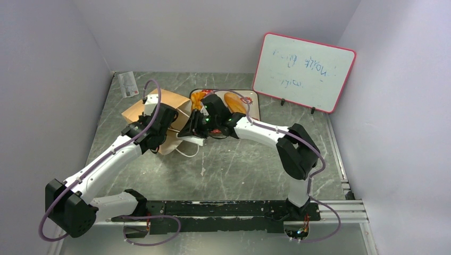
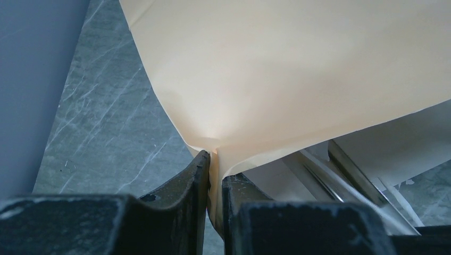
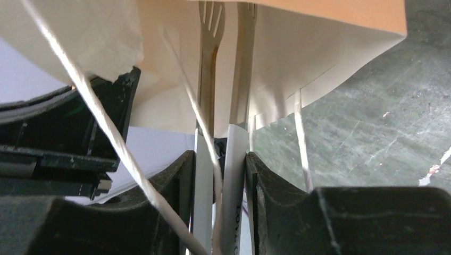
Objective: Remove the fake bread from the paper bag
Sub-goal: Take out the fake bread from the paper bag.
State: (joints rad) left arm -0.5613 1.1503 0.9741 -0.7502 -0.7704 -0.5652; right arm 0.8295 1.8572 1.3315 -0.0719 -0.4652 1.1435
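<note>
**Counted, left to right**
- Card [image 1: 127,84]: one, flat on the table [image 1: 239,164], far beyond the left gripper and to its left.
- Paper bag [image 1: 165,102]: one, tan, lying on its side under and beyond the left gripper, its mouth turned toward the right gripper.
- Cord handles [image 3: 109,130]: white; three strands cross in front of the right gripper.
- Tongs [image 3: 209,64]: one pair, silver, with forked tips.
- Tray [image 1: 256,106]: one, just beyond the right gripper.
- Bread [image 1: 232,101]: two glossy orange pieces show on the tray, one either side of the right wrist. The arm covers the rest of the tray. How far the bag's inside runs cannot be seen.
- Whiteboard [image 1: 303,71]: one, red-framed, propped at the back, well beyond and to the right of the right gripper.

**Hands**
- Left gripper [image 2: 214,183]: pinched tight on the bag's upper edge, paper creased between the fingers, holding that lip up off the table.
- Right gripper [image 3: 219,180]: narrow, both fingers pressed against the two arms of the tongs. The tong tips reach into the bag's mouth.

**In the way**
- The lifted bag lip hangs over the tong tips; a cord strand lies across the tongs.
</note>
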